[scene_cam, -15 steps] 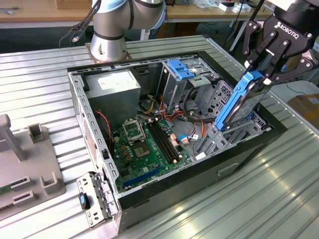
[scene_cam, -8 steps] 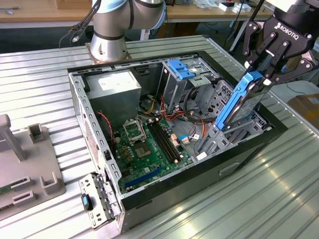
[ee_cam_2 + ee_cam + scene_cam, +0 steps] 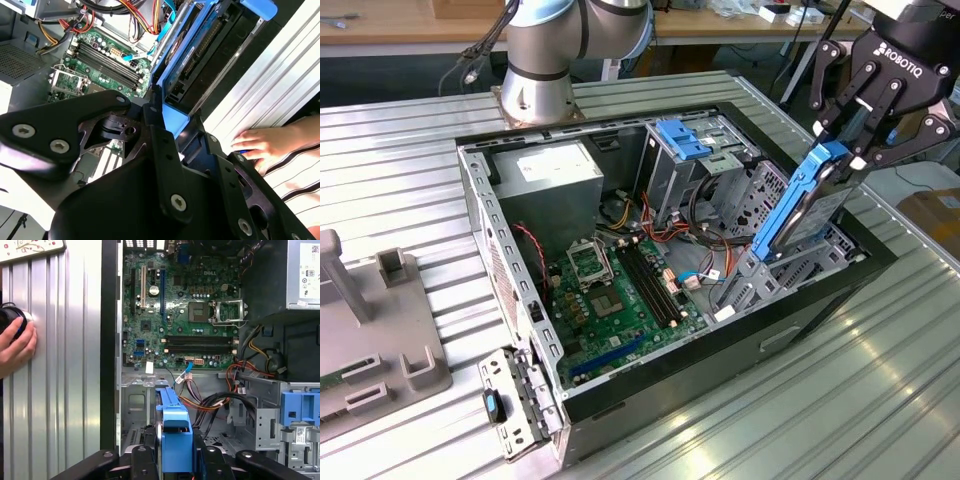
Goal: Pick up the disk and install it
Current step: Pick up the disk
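Note:
My gripper (image 3: 842,153) is shut on the upper end of the disk (image 3: 798,215), a flat metal drive with blue side rails. The disk stands steeply tilted, with its lower end down in the drive bay (image 3: 775,275) at the open computer case's side on the exterior view's right. In the second wrist view the disk (image 3: 197,47) stretches away from the gripper (image 3: 172,117) into the case. The first wrist view looks along the disk's blue rail (image 3: 172,422), held between the black fingers (image 3: 145,460), toward the motherboard.
The open case (image 3: 478,205) holds a green motherboard (image 3: 610,290), a grey power-supply box (image 3: 555,175), bundled cables and a metal cage with a blue latch (image 3: 682,138). A person's hand (image 3: 260,142) rests on the ribbed table beside the case. A grey fixture (image 3: 370,335) sits at the exterior view's left.

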{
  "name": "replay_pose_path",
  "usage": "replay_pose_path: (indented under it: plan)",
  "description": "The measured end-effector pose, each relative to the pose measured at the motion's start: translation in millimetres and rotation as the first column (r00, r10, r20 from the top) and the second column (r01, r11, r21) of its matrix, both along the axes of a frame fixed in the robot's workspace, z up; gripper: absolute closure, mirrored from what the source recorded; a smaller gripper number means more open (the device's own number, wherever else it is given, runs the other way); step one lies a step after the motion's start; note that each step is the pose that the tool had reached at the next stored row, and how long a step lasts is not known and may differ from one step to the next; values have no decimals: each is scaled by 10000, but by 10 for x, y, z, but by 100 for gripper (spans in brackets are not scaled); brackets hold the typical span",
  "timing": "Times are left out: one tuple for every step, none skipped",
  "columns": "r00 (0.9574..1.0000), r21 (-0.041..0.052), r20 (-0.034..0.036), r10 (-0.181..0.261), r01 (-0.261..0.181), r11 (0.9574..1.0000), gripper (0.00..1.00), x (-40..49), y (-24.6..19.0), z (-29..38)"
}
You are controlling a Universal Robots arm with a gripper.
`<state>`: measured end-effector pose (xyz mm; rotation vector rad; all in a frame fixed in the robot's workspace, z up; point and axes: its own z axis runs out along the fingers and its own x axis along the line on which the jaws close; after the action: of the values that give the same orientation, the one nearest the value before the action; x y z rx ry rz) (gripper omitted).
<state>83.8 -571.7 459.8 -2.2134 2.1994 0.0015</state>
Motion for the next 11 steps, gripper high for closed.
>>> replay_pose_path:
  plan:
    - [10000,0,0,-1,1,10000,63,0,0,0]
    - [10000,0,0,-2,2,10000,63,0,0,0]
    - [10000,0,-47,-4,4,10000,63,0,-1,-1]
    - [10000,2,-80,-4,4,10000,63,0,0,-2]
    - [10000,2,-81,-4,4,10000,63,0,0,-2]
    - [10000,1,-82,-3,3,10000,63,0,0,-2]
    - [10000,1,-82,-2,2,10000,63,1,0,-2]
    - [10000,1,-82,-2,2,10000,63,1,0,-1]
    - [10000,1,-82,-2,2,10000,63,1,0,-2]
    - [10000,4,-82,-2,2,10000,63,0,0,-2]
    - [10000,4,-82,-2,2,10000,63,1,0,-2]
